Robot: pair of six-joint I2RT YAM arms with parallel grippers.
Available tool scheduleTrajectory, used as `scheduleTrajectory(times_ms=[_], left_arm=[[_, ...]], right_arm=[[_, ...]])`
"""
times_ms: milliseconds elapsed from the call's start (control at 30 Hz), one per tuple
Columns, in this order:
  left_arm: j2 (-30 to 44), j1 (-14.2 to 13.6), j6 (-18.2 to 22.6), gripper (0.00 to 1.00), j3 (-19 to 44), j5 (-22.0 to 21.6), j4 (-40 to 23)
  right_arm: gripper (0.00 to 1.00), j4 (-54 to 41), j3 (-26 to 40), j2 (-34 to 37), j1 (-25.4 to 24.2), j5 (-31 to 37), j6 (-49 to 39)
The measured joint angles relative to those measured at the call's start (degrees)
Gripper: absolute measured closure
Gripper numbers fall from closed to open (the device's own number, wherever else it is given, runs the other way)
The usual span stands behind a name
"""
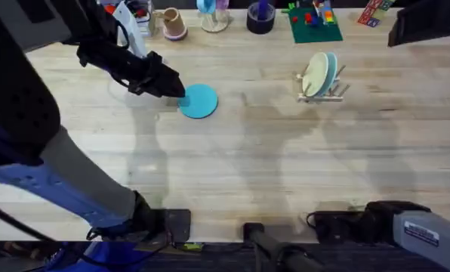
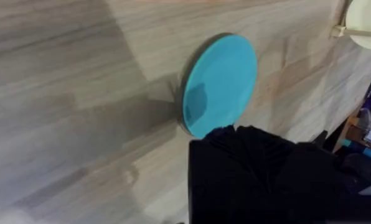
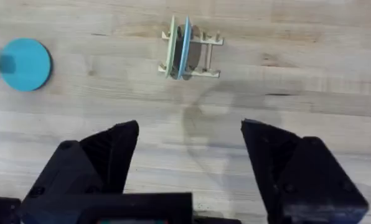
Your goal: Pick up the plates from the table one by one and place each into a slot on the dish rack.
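Note:
A turquoise plate (image 1: 200, 101) lies on the wooden table (image 1: 270, 159) left of centre. My left gripper (image 1: 176, 89) reaches in from the left and is shut just above the plate's left rim. In the left wrist view the black fingers (image 2: 248, 155) cover the near edge of the plate (image 2: 221, 84). The dish rack (image 1: 323, 89) stands to the right with a cream plate (image 1: 314, 74) and a pale blue plate (image 1: 331, 68) upright in its slots. My right gripper (image 3: 188, 149) hangs open over bare table, well short of the rack (image 3: 192, 56).
Along the table's far edge stand a tan cup (image 1: 173, 23), a dark round container (image 1: 260, 18) and a green board with coloured bricks (image 1: 313, 23). The right arm's base (image 1: 395, 223) sits at the near edge. Bare planks stretch between plate and rack.

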Motion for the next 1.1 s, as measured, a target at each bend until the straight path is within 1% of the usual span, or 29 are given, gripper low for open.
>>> scheduleTrajectory(times_ms=[267, 500, 733, 833, 1100], left_arm=[[3.8, 0.0, 0.5, 0.958, 0.0, 2.2, 3.0], [8.5, 0.0, 0.4, 0.958, 0.0, 2.9, 4.9], [12.0, 1.2, 0.4, 0.958, 0.1, 8.6, 5.5], [12.7, 1.5, 0.4, 0.958, 0.2, 10.0, 5.5], [12.8, 1.5, 0.4, 0.958, 0.2, 10.0, 5.8]], right_arm=[[0.007, 0.0, 0.0, 0.0, 0.0, 0.0, 0.0], [0.007, 0.0, 0.0, 0.0, 0.0, 0.0, 0.0], [0.008, 0.0, 0.0, 0.0, 0.0, 0.0, 0.0], [0.008, 0.0, 0.0, 0.0, 0.0, 0.0, 0.0], [0.008, 0.0, 0.0, 0.0, 0.0, 0.0, 0.0]])
